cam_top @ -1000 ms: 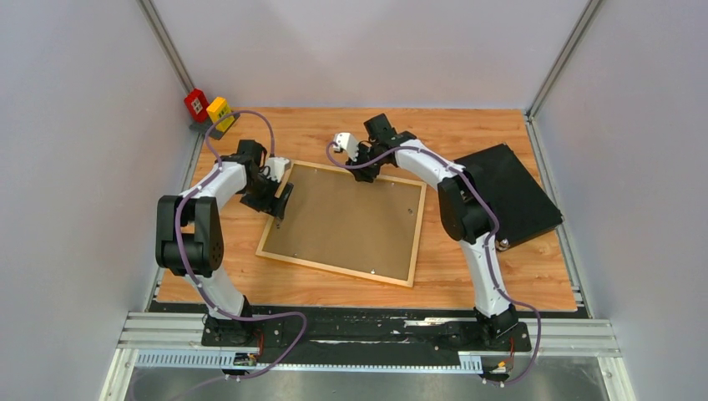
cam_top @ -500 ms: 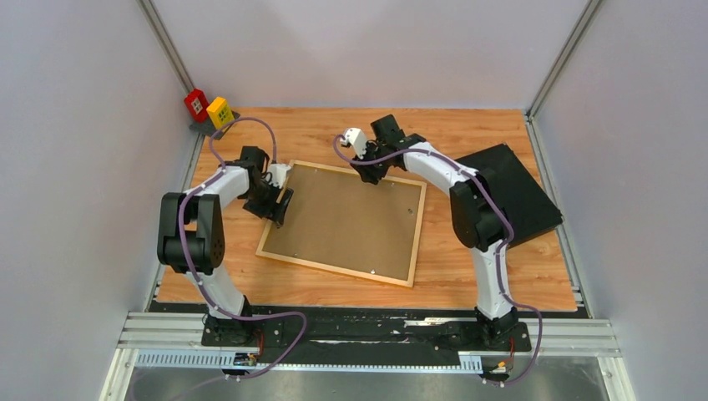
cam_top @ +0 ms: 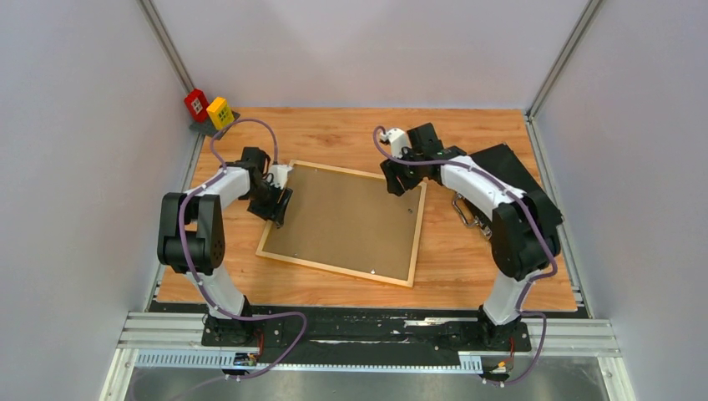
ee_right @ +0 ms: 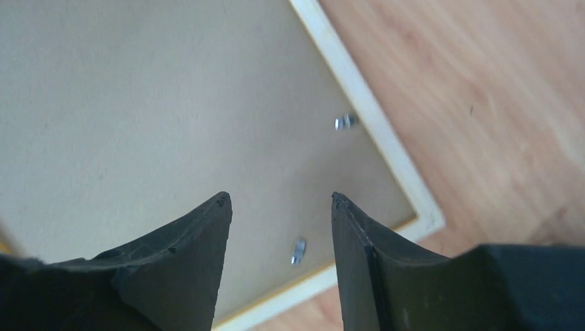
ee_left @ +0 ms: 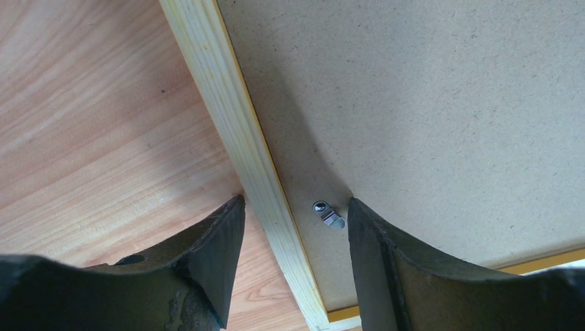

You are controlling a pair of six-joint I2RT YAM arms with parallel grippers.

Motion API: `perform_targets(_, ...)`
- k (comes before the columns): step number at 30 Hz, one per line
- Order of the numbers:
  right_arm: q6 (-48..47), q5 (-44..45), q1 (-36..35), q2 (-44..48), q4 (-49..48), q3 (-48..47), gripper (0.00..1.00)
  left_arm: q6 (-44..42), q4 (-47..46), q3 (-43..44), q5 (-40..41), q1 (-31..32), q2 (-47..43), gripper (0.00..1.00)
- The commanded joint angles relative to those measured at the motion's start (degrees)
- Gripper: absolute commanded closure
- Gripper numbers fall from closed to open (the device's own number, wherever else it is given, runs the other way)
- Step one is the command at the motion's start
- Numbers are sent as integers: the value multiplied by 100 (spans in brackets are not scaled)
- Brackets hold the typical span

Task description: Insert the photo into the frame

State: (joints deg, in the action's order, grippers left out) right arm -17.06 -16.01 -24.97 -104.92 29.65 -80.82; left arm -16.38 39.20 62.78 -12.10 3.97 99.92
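The frame [cam_top: 334, 269] lies face down on the table, its light wood back up, with a brown hardboard panel [cam_top: 346, 221] filling it. The photo is hidden. My left gripper [cam_top: 280, 205] stands open at the frame's left rail. In the left wrist view its jaws [ee_left: 295, 201] straddle the rail [ee_left: 227, 117] and a small metal clip [ee_left: 328, 214], gripping nothing. My right gripper [cam_top: 399, 180] hovers open over the frame's far right corner. In the right wrist view a clip [ee_right: 298, 249] shows between its fingers [ee_right: 279, 196], and a second clip [ee_right: 345, 122] sits by the rail [ee_right: 376, 124].
A black case [cam_top: 511, 161] with metal handles [cam_top: 467, 213] lies at the right, partly under the right arm. A red box [cam_top: 197, 104] and a yellow box [cam_top: 219, 110] stand at the far left corner. Grey walls close in both sides.
The right arm has swung right along the frame's far edge to its far right corner, and its jaws have widened. The left gripper has stayed at the left rail, its jaws somewhat narrower.
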Motion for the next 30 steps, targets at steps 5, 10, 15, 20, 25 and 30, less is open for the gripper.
perform_targets(5, 726, 57, 461, 1202, -97, 1294, 46, -47, -197, -205, 20, 17, -176, 43)
perform_targets(10, 1041, -464, 991, 1403, -142, 1767, 45, -27, -189, -268, -26, 19, -243, 49)
perform_targets(15, 1231, -664, 1260, 1237, -246, 1979, 44, 23, -178, -290, -56, 22, -289, 51)
perform_targets(20, 1351, -732, 1360, 916, -298, 1996, 46, 38, -163, -275, -49, 21, -319, 51)
perform_targets(25, 1415, -915, 1422, 633, -316, 1947, 47, 31, -158, -268, -46, 18, -262, 51)
perform_targets(30, 1441, -1013, 1425, 413, -327, 1938, 50, 19, -144, -272, -31, 25, -236, 51)
